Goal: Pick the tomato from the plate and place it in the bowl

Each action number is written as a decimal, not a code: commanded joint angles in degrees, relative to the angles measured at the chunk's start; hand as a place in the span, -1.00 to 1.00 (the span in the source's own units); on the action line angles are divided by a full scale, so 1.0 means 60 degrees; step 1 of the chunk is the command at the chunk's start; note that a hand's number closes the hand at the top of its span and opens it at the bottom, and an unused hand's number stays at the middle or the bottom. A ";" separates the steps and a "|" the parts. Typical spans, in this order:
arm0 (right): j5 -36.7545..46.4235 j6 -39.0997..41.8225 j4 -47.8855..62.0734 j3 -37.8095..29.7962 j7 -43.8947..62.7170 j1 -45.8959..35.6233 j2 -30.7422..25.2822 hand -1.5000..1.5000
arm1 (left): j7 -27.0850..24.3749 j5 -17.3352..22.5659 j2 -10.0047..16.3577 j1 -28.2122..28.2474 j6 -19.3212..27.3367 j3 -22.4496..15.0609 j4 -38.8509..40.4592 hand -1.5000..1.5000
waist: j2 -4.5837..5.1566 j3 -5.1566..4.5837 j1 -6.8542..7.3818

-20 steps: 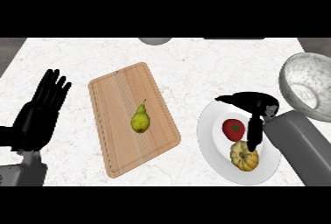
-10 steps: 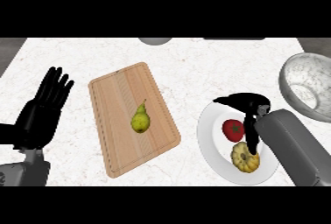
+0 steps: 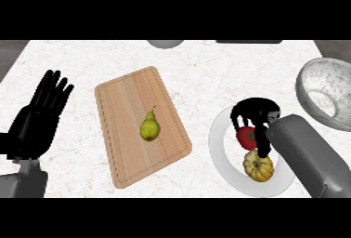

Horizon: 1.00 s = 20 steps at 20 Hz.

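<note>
Tomato [image 3: 247,137]: red, on the upper half of the white plate [image 3: 218,142], not yet in the bowl [image 3: 328,95]. Right hand [image 3: 255,113] sits directly over it. Fingers [image 3: 237,122] curl down round its top and left side, and another dark digit runs down its right flank. The hand is wrapped on the fruit, not spread. Cannot tell from this steep view whether the tomato has left the plate's surface.

Yellow ribbed squash [image 3: 259,168] on the same plate, just beside the tomato on the near side. The lower digit ends close to it.

Bowl lies up and to the right, apart from the plate.

Left hand [image 3: 40,118] open, fingers up, resting at the left of the counter [image 3: 205,60]. Pear [image 3: 149,128] on the cutting board [image 3: 130,97], well apart from the work.

Risks, as I judge them:
- The fruit is round and smooth and is held mostly from above. It may slip out on the lift if the digits do not reach below its widest part.
- The digit near the squash may nudge it and shift the plate.
- Carrying too low would knock the tomato or forearm against the bowl's wall and push the bowl.
- Releasing from too high could make the tomato bounce back out.
</note>
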 commanded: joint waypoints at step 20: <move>-0.1556 -0.3525 -0.6898 -0.4122 -0.2478 0.6279 -0.3922 1.00 | 0.0012 -0.0130 -0.0265 0.0475 0.0114 0.0328 -0.0199 0.00 | -0.0025 0.0061 -0.0506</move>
